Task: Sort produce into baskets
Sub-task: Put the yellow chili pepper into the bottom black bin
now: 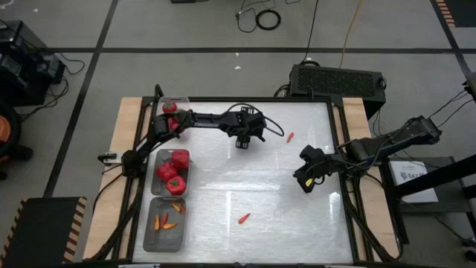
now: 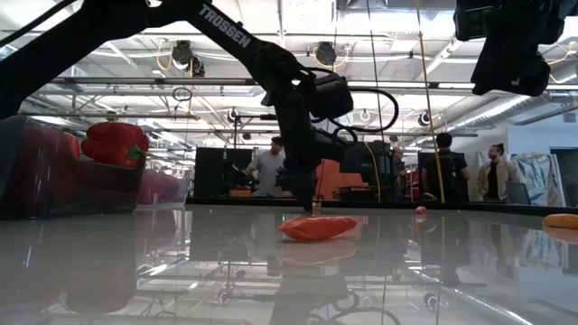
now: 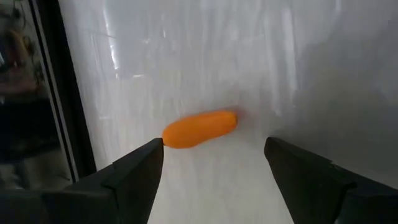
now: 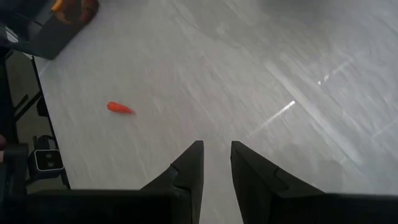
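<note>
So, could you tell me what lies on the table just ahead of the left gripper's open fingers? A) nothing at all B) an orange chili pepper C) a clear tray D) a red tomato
B: the left wrist view shows an orange chili pepper lying on the white table just beyond the left gripper, whose fingers are spread apart with nothing between them.

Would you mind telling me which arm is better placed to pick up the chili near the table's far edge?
Left: its open gripper hangs beside that chili; the right gripper is farther off.
</note>
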Action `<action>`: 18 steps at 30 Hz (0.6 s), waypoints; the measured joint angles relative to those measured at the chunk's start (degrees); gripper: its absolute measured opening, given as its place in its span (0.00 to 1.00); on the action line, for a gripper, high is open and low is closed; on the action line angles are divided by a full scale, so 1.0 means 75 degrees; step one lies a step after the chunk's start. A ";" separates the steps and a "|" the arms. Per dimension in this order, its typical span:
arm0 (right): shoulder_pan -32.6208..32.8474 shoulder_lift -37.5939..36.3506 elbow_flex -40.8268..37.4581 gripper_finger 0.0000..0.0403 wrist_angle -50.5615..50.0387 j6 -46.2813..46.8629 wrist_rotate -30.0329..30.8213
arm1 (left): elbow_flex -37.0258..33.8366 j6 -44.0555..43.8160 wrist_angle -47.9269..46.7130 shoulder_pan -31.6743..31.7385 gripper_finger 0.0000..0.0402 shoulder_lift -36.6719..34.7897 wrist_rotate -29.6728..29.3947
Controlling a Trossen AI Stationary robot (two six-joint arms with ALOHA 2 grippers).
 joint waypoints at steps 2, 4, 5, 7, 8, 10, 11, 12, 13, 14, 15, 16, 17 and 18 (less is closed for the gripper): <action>0.0000 0.0000 0.0000 0.18 0.0000 -0.0029 0.0000 | 0.0003 0.0250 -0.0013 -0.0002 0.73 -0.0002 0.0018; 0.0000 0.0000 0.0000 0.18 -0.0006 -0.0071 0.0003 | 0.0003 0.0399 0.0065 0.0005 0.73 -0.0002 0.0076; 0.0000 0.0000 0.0000 0.18 -0.0006 -0.0112 0.0003 | 0.0003 0.0577 0.0113 0.0002 0.73 -0.0002 0.0085; 0.0000 0.0000 0.0000 0.18 -0.0006 -0.0130 0.0003 | 0.0003 0.1053 0.0142 -0.0009 0.73 -0.0002 0.0111; 0.0000 0.0000 0.0000 0.18 -0.0006 -0.0141 0.0003 | 0.0003 0.1292 0.0153 -0.0023 0.73 -0.0002 0.0147; 0.0000 0.0000 0.0000 0.18 -0.0006 -0.0185 0.0003 | 0.0003 0.1818 0.0166 -0.0024 0.73 -0.0002 0.0330; 0.0000 0.0000 0.0000 0.18 -0.0006 -0.0196 0.0005 | 0.0003 0.2088 0.0186 -0.0025 0.73 -0.0002 0.0415; 0.0000 0.0000 0.0000 0.18 -0.0006 -0.0201 0.0006 | 0.0003 0.2348 0.0219 -0.0035 0.73 -0.0002 0.0433; 0.0000 0.0000 0.0000 0.18 -0.0006 -0.0201 0.0004 | 0.0003 0.2583 0.0250 -0.0048 0.73 -0.0002 0.0422; 0.0000 0.0000 0.0000 0.18 -0.0006 -0.0201 0.0004 | 0.0003 0.2804 0.0285 -0.0056 0.73 -0.0002 0.0417; 0.0000 0.0000 0.0000 0.18 -0.0005 -0.0201 0.0004 | 0.0003 0.2956 0.0314 -0.0059 0.73 -0.0002 0.0420; 0.0000 0.0000 0.0000 0.18 -0.0003 -0.0201 0.0005 | 0.0000 0.3024 0.0333 -0.0056 0.73 -0.0002 0.0428; -0.0001 0.0000 0.0000 0.18 -0.0003 -0.0201 0.0006 | 0.0000 0.3058 0.0350 -0.0044 0.73 -0.0002 0.0442; 0.0000 0.0000 0.0000 0.18 -0.0003 -0.0201 0.0006 | -0.0003 0.3068 0.0364 -0.0017 0.72 0.0008 0.0450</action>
